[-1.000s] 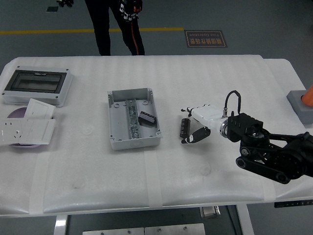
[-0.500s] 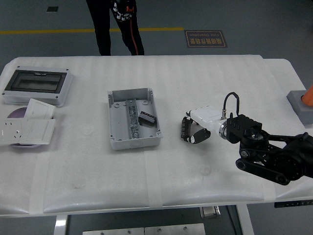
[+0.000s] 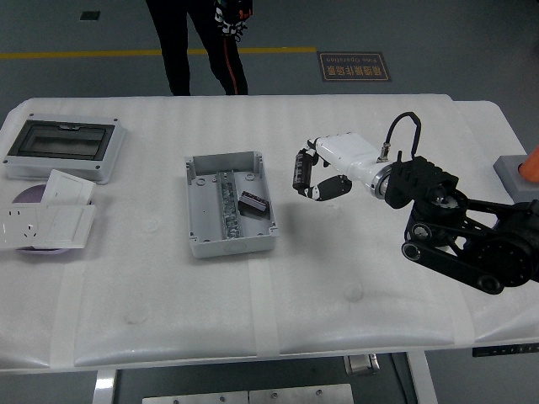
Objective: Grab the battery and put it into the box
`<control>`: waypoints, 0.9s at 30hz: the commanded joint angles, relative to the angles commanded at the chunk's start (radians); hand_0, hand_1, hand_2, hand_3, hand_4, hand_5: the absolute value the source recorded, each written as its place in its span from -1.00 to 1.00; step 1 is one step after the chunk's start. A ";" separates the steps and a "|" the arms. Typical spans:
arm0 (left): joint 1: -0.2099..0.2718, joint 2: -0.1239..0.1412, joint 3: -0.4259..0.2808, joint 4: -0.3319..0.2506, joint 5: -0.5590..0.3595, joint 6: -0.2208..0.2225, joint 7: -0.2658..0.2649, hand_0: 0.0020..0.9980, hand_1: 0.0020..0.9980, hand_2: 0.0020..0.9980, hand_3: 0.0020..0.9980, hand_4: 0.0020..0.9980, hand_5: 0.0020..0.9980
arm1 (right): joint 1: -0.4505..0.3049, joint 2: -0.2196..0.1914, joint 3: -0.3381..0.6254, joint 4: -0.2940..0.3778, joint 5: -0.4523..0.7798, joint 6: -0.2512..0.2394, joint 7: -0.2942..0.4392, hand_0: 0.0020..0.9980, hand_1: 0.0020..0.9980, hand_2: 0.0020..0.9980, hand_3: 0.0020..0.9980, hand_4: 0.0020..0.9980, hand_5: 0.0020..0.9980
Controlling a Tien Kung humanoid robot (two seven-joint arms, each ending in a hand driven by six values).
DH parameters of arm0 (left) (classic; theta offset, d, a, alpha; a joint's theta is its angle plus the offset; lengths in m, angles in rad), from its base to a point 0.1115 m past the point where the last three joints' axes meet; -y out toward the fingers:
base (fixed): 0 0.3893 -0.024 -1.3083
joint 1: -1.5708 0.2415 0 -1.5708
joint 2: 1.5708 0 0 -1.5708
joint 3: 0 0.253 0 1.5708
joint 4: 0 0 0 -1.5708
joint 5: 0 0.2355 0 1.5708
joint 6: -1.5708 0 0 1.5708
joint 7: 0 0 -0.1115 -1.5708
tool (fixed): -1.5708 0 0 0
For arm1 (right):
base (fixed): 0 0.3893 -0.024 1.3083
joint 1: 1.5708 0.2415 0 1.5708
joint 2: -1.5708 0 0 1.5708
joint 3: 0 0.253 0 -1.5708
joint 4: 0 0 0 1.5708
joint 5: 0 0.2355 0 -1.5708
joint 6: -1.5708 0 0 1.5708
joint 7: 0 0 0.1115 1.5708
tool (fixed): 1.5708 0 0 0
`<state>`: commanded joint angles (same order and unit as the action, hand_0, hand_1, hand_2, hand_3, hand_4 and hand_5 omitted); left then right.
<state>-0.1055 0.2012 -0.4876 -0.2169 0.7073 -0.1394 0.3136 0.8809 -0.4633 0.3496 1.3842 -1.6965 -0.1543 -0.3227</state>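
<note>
Black and white over a pale worktop

The worktop (image 3: pixel 253 295) is white with a faint dotted texture. The right robot hand (image 3: pixel 318 175) is white with black fingers on a black arm and holds a black battery (image 3: pixel 300 171). The box (image 3: pixel 230 203) is light grey, a dark block inside; the enclosure (image 3: pixel 63 148) at the far-left corner is grey with a dark window.

Workshop: yellow floor line (image 3: pixel 152 54)

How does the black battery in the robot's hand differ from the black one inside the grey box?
The battery in the right hand, battery, is held above the table, long side upright; the battery in the box lies flat and slanted inside the grey box, touched by nothing. The held one looks longer and thinner. Both are small, dark and oblong.
</note>
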 joint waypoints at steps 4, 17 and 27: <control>0.001 0.000 -0.006 0.000 0.006 -0.004 0.006 0.05 0.27 0.08 -0.01 -0.12 -0.16 | -0.007 0.060 0.028 0.027 0.029 -0.036 0.028 0.44 0.09 -0.07 0.27 0.18 -0.49; 0.005 0.000 -0.028 -0.001 0.034 -0.020 0.038 0.05 0.28 0.07 -0.02 -0.12 -0.15 | -0.073 0.203 -0.041 -0.073 0.026 -0.117 0.087 0.78 0.57 0.65 0.89 0.70 -0.11; 0.004 0.003 -0.042 0.000 0.049 -0.032 0.055 0.05 0.28 0.06 -0.02 -0.12 -0.16 | -0.087 0.195 -0.057 -0.101 0.039 -0.116 0.089 1.00 0.94 0.98 1.00 0.90 0.01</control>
<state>-0.1017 0.2039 -0.5293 -0.2169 0.7560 -0.1711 0.3682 0.7937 -0.2686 0.2930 1.2835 -1.6579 -0.2704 -0.2341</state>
